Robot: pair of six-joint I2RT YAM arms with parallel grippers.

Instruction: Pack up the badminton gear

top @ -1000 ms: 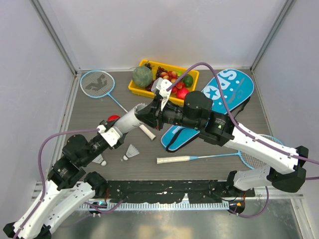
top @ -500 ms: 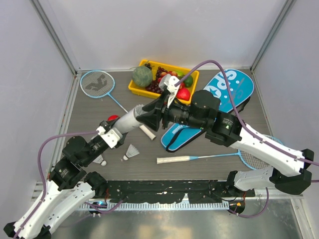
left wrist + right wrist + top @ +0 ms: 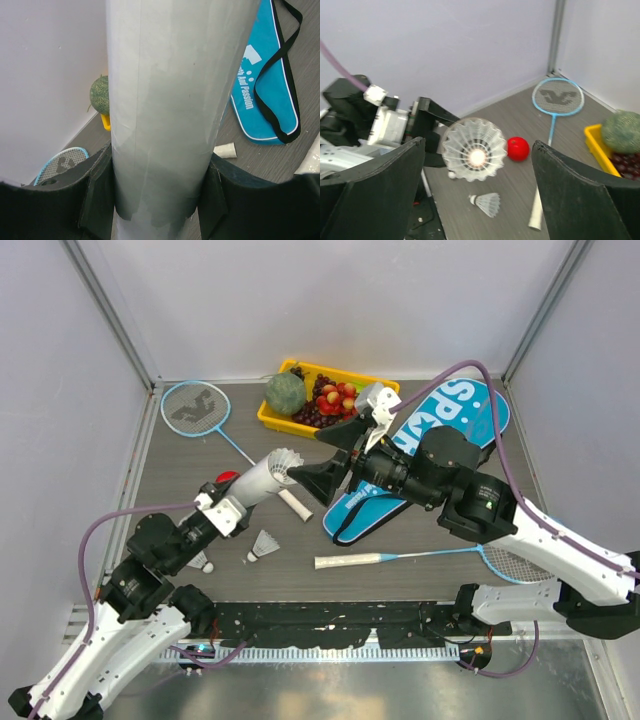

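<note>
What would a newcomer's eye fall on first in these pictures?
The white tube, gripped by the left gripper and tilted up mid-table, with a shuttlecock fanning from its mouth. The right gripper hangs open just before it. At right rear lies the blue bag.

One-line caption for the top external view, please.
Left gripper holds the white tube, a shuttlecock in its mouth, facing the open right gripper; the blue bag lies beside them.
</note>
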